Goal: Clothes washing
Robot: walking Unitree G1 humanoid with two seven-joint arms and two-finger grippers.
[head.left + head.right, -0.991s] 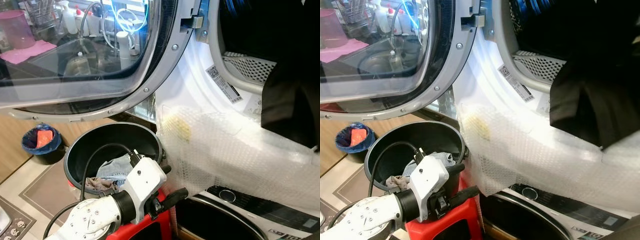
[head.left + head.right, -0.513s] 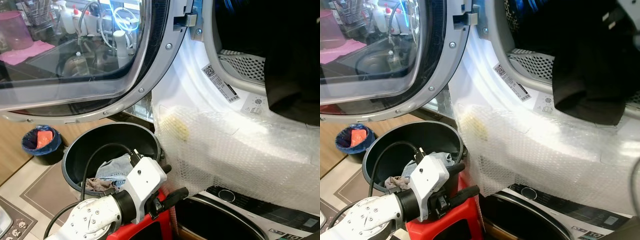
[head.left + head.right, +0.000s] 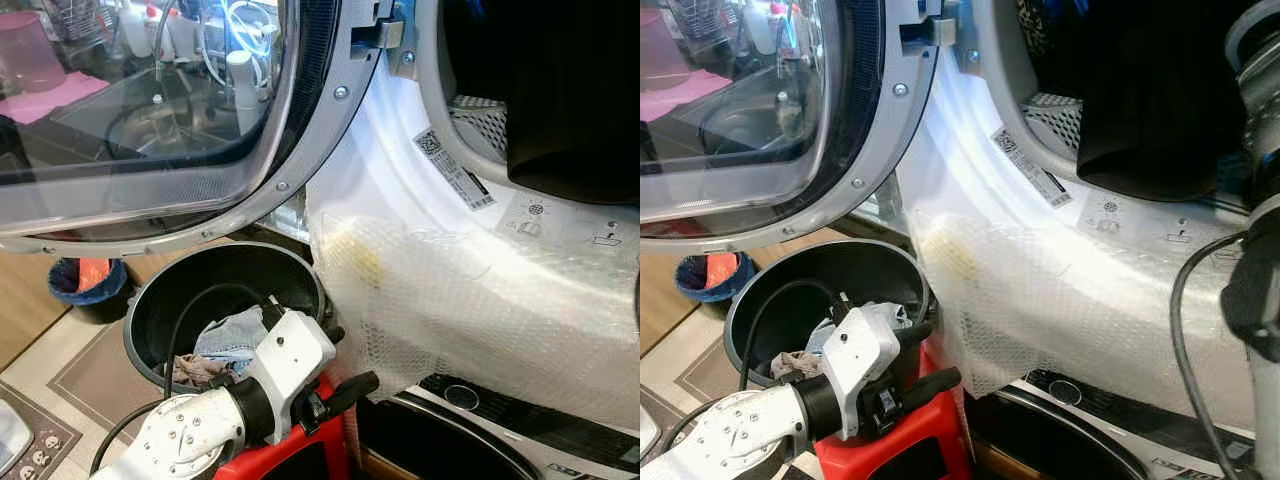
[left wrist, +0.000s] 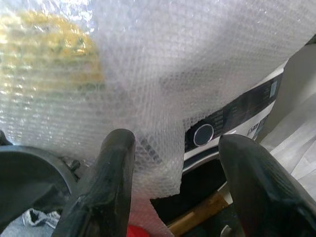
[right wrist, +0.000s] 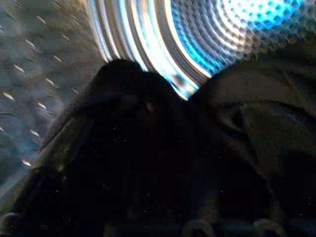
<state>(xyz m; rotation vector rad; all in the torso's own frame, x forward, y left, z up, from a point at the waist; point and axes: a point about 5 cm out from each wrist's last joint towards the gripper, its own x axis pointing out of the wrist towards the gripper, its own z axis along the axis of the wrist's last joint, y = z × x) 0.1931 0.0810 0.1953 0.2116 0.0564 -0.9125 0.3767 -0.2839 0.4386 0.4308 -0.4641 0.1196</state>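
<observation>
While hanging over the drum lip, black garment (image 3: 570, 110) risks sliding out; right gripper state indeterminable. Left gripper (image 4: 173, 197) open, empty, beside round dark laundry bucket (image 3: 165, 300).

A dark round laundry basket (image 3: 160, 310) holding crumpled clothes (image 3: 225, 345) rests on a red stool (image 3: 905, 435) standing on the patterned tile floor (image 3: 85, 375), where a small blue bin (image 3: 88, 290) sits nearby against wooden cabinetry.
</observation>
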